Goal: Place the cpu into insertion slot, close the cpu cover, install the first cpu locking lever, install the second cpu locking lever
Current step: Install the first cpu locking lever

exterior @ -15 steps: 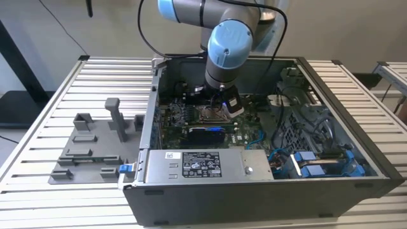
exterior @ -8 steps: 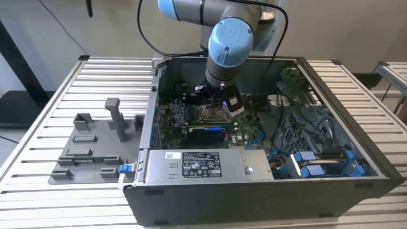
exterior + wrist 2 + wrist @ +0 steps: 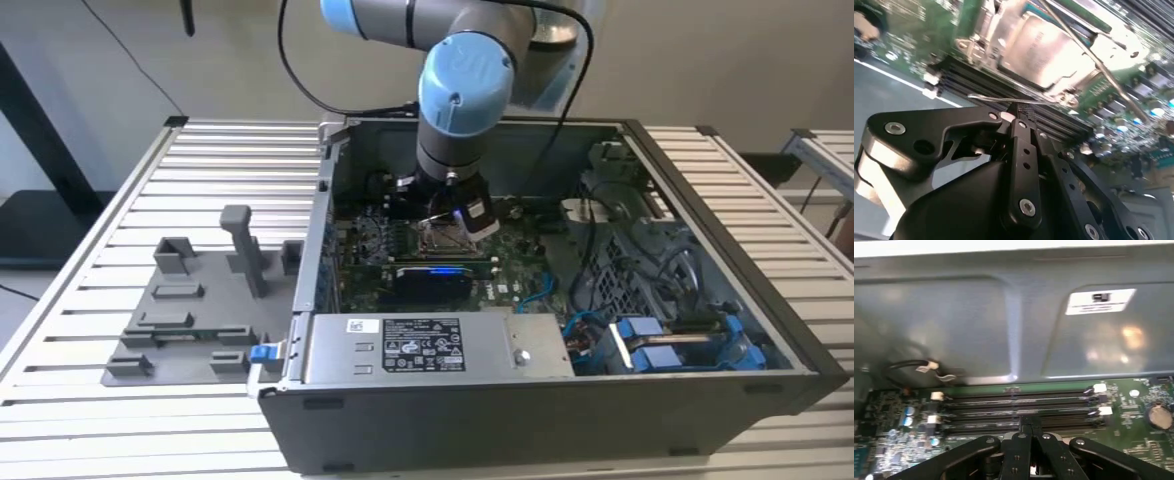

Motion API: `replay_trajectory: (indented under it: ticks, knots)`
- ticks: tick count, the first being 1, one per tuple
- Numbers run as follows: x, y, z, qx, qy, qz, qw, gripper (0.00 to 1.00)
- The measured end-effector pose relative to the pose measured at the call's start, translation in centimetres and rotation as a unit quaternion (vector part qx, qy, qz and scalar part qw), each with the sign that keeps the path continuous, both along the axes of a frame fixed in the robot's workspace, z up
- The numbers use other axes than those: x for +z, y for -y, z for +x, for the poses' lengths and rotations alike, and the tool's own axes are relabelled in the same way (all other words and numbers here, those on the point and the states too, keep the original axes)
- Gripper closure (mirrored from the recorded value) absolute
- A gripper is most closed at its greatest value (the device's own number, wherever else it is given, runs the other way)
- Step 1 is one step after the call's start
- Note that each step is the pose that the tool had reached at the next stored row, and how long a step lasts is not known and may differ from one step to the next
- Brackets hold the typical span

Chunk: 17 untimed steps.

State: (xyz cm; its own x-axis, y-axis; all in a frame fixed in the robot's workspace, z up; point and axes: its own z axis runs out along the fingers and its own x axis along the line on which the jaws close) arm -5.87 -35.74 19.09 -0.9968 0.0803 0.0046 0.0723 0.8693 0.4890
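In the exterior view my gripper (image 3: 455,212) hangs inside the open computer case, right over the insertion slot (image 3: 447,238) on the green motherboard. The second wrist view shows the cpu (image 3: 1041,47), silver top up, seated in the slot. The cpu cover (image 3: 985,39) lies flat around it. A thin wire locking lever (image 3: 999,99) runs along the socket's edge, just in front of my fingertips. My gripper (image 3: 1018,114) is shut, its tips at that wire with nothing clamped. Another wire lever (image 3: 1094,62) crosses the socket's far side at a slant. In the first wrist view my gripper (image 3: 1027,426) points at the memory slots.
Black memory slots (image 3: 1019,405) lie beside the socket, with the grey case wall (image 3: 1004,325) behind them. A power supply (image 3: 414,345) fills the case's near side, and blue cables (image 3: 641,340) sit at the exterior view's right. Grey fixtures (image 3: 187,300) stand on the slatted table.
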Motion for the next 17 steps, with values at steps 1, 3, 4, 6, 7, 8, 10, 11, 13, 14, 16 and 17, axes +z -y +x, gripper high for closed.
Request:
replay_trajectory:
  ticks: [1,3,4,6,7,8,10,11,13,14,16,17]
  knots:
    - [0.0,0.01,-0.42,0.0,0.0,0.0,1.0,0.89]
    - [0.01,0.05,-1.29,0.0,0.0004,-0.0003,1.0,0.89]
    - [0.01,0.06,-1.71,0.0,0.001,-0.0001,1.0,0.89]
    - [0.0,0.07,-2.45,0.0,0.0035,0.0,0.99999,0.89]
    - [0.0,0.09,-2.62,0.0,0.0044,-0.0001,0.99999,0.89]
    - [0.0,0.12,-2.7,0.0,0.0049,-0.0001,0.99999,0.89]
    - [0.0,0.21,-2.72,0.0,0.005,-0.0013,0.99999,0.89]
    - [-0.01,0.26,-2.72,0.0,0.005,-0.0025,0.99998,0.89]
    - [-0.03,0.39,-2.72,0.0,0.005,-0.003,0.99998,0.89]
    - [-0.04,0.39,-2.72,0.0,0.005,-0.003,0.99998,0.89]
    - [-0.06,0.4,-2.67,0.0,0.0051,-0.0031,0.99998,0.89]
    - [-0.08,0.4,-2.61,0.0,0.0052,-0.003,0.99998,0.89]
